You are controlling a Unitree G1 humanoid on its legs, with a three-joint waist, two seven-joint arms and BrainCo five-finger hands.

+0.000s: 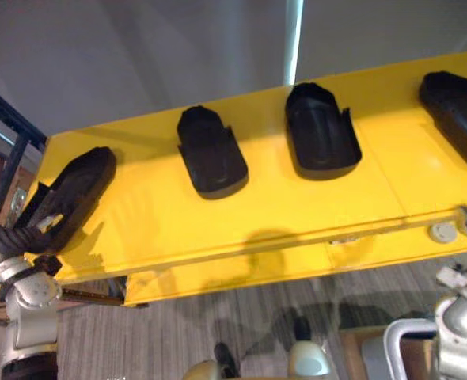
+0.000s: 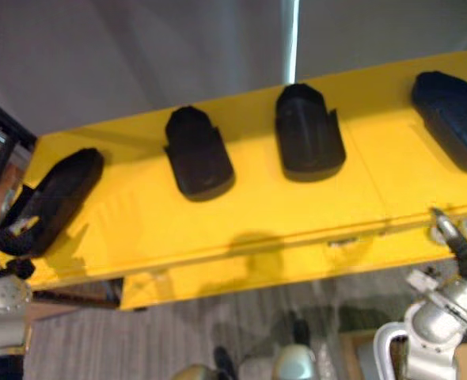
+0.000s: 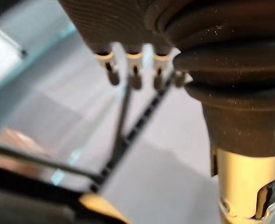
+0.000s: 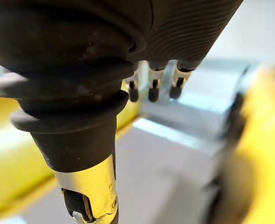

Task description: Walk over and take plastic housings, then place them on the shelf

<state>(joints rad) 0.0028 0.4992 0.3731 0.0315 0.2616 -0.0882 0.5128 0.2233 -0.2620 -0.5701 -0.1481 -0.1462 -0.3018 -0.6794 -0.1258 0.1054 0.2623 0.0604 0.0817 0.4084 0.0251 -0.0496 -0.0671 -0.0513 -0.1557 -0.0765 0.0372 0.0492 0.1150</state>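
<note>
Left eye view: four black moulded plastic housings, glossy shells closed at both ends and open on top, lie in a row along the yellow shelf [image 1: 297, 214]; the leftmost housing [image 1: 79, 186] sits at the shelf's end with its long axis running slantwise away from the left hand [image 1: 28, 237], its near end against or just beside that hand; whether the hand grips it I cannot tell; the second housing [image 1: 211, 154], third housing [image 1: 320, 131] and fourth housing [image 1: 459, 111] lie with their long axes across the shelf, apart from one another

Right eye view: the right hand [image 2: 465, 257] moves low at the shelf's front edge, its fingers [image 2: 443, 223] straight, relaxed and holding nothing; the fourth housing lies beyond those fingers, toward the back of the shelf, and the rest lie further off to their left

Left wrist view: past the left hand run a black perforated frame bar [image 3: 123, 140] and grey wall [image 3: 175, 186]

Right wrist view: the right fingers hang loose and empty beside the yellow shelf

The left hand is far the nearer to the leftmost housing, so the coming move probably turns on that contact
</note>
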